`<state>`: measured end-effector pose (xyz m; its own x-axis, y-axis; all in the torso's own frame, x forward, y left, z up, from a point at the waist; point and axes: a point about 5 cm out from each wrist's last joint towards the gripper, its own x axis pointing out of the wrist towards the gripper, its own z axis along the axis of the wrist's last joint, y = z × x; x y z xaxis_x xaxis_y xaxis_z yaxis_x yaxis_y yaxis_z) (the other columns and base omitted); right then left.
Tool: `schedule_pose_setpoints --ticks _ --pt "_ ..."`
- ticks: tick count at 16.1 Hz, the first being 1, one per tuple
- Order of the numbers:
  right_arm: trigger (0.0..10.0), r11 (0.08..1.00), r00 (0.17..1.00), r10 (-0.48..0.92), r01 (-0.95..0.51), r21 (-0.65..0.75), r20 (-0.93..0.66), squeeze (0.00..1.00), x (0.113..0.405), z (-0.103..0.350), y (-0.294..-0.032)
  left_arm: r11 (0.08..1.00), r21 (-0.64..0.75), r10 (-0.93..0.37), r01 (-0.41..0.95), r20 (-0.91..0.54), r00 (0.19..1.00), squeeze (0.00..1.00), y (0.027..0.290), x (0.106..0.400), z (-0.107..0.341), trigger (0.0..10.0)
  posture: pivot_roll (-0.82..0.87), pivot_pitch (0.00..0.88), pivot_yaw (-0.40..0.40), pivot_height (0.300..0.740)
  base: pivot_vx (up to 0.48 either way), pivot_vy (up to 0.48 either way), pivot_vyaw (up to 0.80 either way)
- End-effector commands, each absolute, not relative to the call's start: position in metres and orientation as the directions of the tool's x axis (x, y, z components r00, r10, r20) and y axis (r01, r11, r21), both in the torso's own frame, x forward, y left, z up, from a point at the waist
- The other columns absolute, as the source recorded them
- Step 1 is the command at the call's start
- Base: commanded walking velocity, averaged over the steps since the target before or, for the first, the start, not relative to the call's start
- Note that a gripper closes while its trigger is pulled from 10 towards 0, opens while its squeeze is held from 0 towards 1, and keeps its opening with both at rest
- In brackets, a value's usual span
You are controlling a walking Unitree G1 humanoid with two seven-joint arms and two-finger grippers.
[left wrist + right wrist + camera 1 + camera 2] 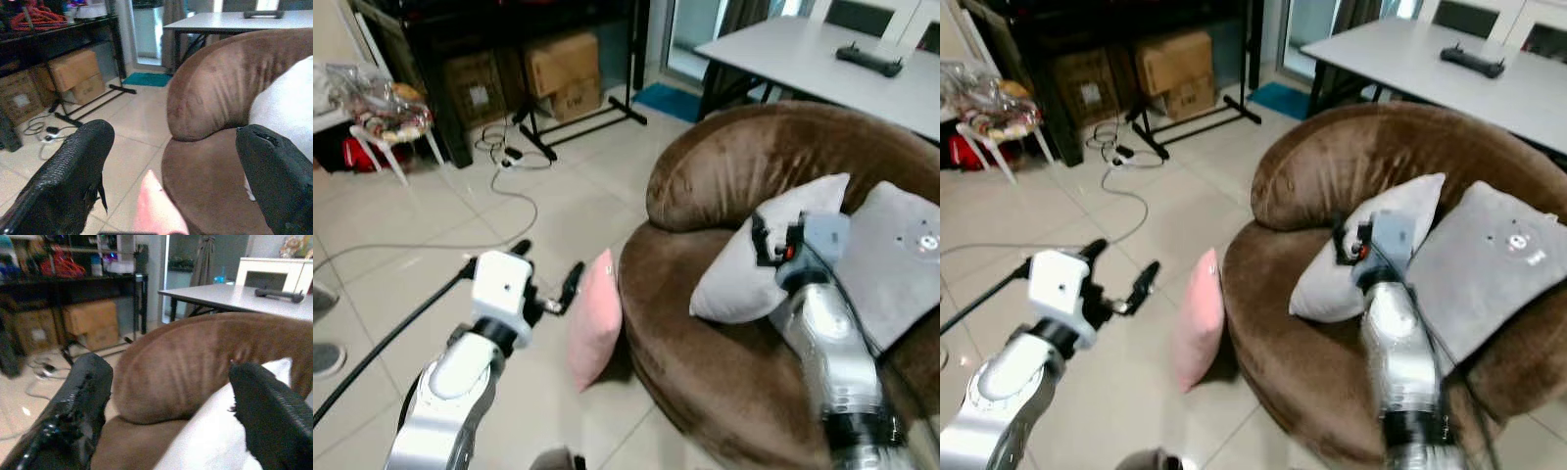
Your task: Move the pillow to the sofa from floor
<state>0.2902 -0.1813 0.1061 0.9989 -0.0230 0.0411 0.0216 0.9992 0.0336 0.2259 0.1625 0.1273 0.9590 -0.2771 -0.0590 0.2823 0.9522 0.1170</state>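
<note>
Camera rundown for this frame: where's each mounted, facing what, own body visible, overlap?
Left/right eye: head, looking forward-down at pink pillow against brown sofa; both silver arms show.
Left wrist: along open left gripper, toward pillow tip and sofa.
Right wrist: along open right gripper, over white pillow.
Shared: sofa, cardboard boxes, white table.

Pink pillow (595, 319) stands on edge on the floor (568, 211), leaning against the brown sofa (724, 176) front; that side is blocked. Floor on its open side is bare tile, reachable. White pillow (759, 257) and grey pillow (891, 259) fill the seat's right part. Cable (460, 240) lies on the floor further out.
</note>
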Motion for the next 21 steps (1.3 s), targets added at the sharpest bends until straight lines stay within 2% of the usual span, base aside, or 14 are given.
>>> schedule_pose_setpoints --ticks 1,5,8,10,11,14,17,19,21 --pt "10.0 0.997 0.998 -0.055 0.054 0.055 0.025 1.00 0.282 0.104 -0.177 0.956 0.136 -0.253 0.259 -0.058 0.966 0.00 0.166 0.226 0.125 10.0 0.02 0.000 0.013 0.740 0.000 0.000 0.00" --pt "10.0 0.997 0.994 -0.080 0.078 -0.029 -0.069 1.00 0.274 0.101 -0.174 0.956 0.193 -0.217 0.220 -0.036 0.976 0.00 0.162 0.246 0.127 10.0 0.03 0.000 -0.001 0.740 0.000 0.148 0.00" --pt "10.0 0.998 0.997 -0.036 0.039 0.052 -0.061 1.00 0.273 0.108 -0.167 0.953 0.207 -0.218 0.220 -0.036 0.975 0.00 0.161 0.249 0.125 10.0 0.03 0.000 -0.001 0.740 0.000 0.304 0.00" --pt "10.0 0.999 0.997 -0.025 0.027 0.036 -0.066 1.00 0.271 0.107 -0.163 0.952 0.213 -0.218 0.221 -0.036 0.975 0.00 0.161 0.250 0.124 10.0 0.04 0.000 -0.004 0.740 0.000 0.307 0.00" --pt "10.0 0.999 0.996 -0.035 0.037 0.022 -0.078 0.00 0.272 0.107 -0.162 0.954 0.210 -0.212 0.214 -0.036 0.977 0.00 0.161 0.251 0.124 10.0 0.04 0.000 -0.008 0.740 0.000 0.311 0.00" --pt "10.0 0.988 0.989 -0.128 0.120 -0.093 -0.077 0.00 0.277 0.107 -0.166 0.961 0.183 -0.202 0.209 -0.059 0.978 0.00 0.162 0.252 0.120 10.0 0.04 0.000 -0.022 0.740 0.000 0.307 0.00" --pt "10.0 0.987 0.988 -0.146 0.143 -0.071 -0.040 0.00 0.278 0.110 -0.167 0.961 0.192 -0.192 0.199 -0.051 0.980 0.00 0.164 0.253 0.122 10.0 0.03 0.000 -0.026 0.740 0.000 0.411 -0.46" --pt "10.0 0.992 0.990 -0.122 0.120 -0.022 -0.074 0.00 0.278 0.108 -0.165 0.960 0.198 -0.190 0.197 -0.051 0.980 0.00 0.165 0.254 0.122 10.0 0.04 0.000 -0.027 0.740 0.000 0.480 -0.80" --pt "10.0 0.995 0.991 -0.098 0.101 0.019 -0.094 0.00 0.279 0.106 -0.162 0.960 0.203 -0.188 0.195 -0.053 0.981 0.00 0.166 0.254 0.122 10.0 0.04 0.000 -0.029 0.740 0.000 0.480 0.00"
